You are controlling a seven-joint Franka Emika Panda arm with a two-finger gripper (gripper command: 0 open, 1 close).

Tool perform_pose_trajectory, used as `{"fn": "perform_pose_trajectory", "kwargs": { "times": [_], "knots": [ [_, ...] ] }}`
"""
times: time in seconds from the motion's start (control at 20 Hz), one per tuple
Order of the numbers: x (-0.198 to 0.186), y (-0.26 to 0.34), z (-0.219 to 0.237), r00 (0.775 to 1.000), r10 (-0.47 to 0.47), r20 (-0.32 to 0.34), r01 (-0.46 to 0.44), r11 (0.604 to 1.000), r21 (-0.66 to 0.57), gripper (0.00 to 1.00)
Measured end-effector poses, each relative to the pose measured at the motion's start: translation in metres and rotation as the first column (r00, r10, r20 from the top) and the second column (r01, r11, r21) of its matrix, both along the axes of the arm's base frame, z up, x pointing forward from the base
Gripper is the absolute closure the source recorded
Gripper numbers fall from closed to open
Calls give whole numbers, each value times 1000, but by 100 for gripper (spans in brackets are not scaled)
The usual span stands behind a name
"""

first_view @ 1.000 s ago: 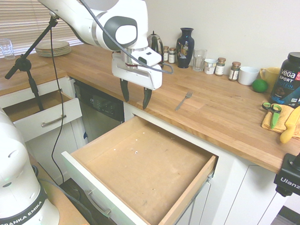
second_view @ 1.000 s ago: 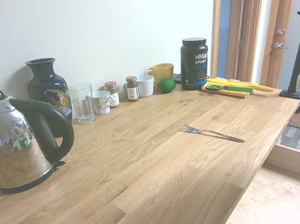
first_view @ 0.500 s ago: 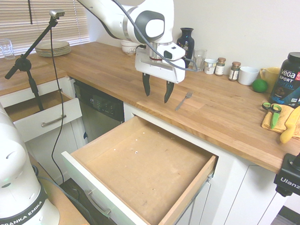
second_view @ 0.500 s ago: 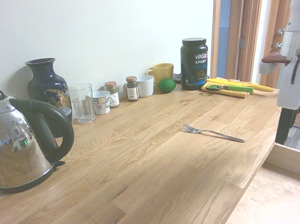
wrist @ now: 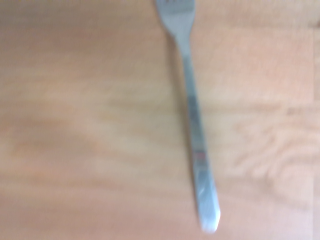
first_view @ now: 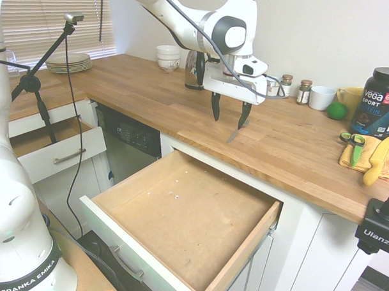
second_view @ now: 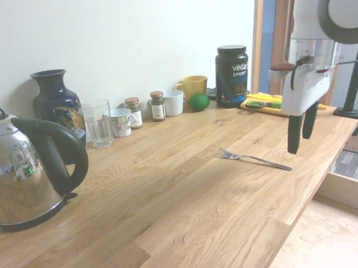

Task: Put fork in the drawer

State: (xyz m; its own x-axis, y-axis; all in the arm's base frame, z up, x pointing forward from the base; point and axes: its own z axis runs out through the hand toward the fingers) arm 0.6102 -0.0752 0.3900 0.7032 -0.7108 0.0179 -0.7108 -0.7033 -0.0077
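Note:
The slim silver fork (first_view: 234, 134) lies flat on the wooden counter (first_view: 290, 149); it also shows as the fork (second_view: 255, 158) and, close up and blurred, the fork (wrist: 192, 120). My gripper (first_view: 228, 121) hangs open high above the fork, fingers pointing down, nothing between them. From the other side the gripper (second_view: 301, 137) hovers over the counter's edge. The large drawer (first_view: 242, 246) with white front and bare brown wood bottom stands pulled out below the counter, with nothing in it.
Along the wall stand a kettle (second_view: 19, 171), dark vase (second_view: 56, 104), glass (second_view: 98, 123), spice jars, mugs, a lime and a black tub (first_view: 378, 104). Green-handled scissors (first_view: 352, 139) lie on a yellow cloth. A smaller white drawer (first_view: 57, 155) is open at left.
The arm has swung right and back from over the drawer's edge to above the fork on the counter. The fingers stay open. The fork has not moved.

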Motion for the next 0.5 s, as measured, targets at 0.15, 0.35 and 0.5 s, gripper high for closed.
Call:
{"fn": "perform_pose_trajectory", "kwargs": {
  "times": [0.15, 0.35, 0.5],
  "knots": [
    [21, -7, -10, 1000, -10, 2, 10, 1000, 1, 0],
    [38, -6, -24, 1000, -6, -15, 6, 1000, 0, 0],
    [48, -2, -33, 1000, -1, -25, 1, 1000, 1, 0]
  ]
}}
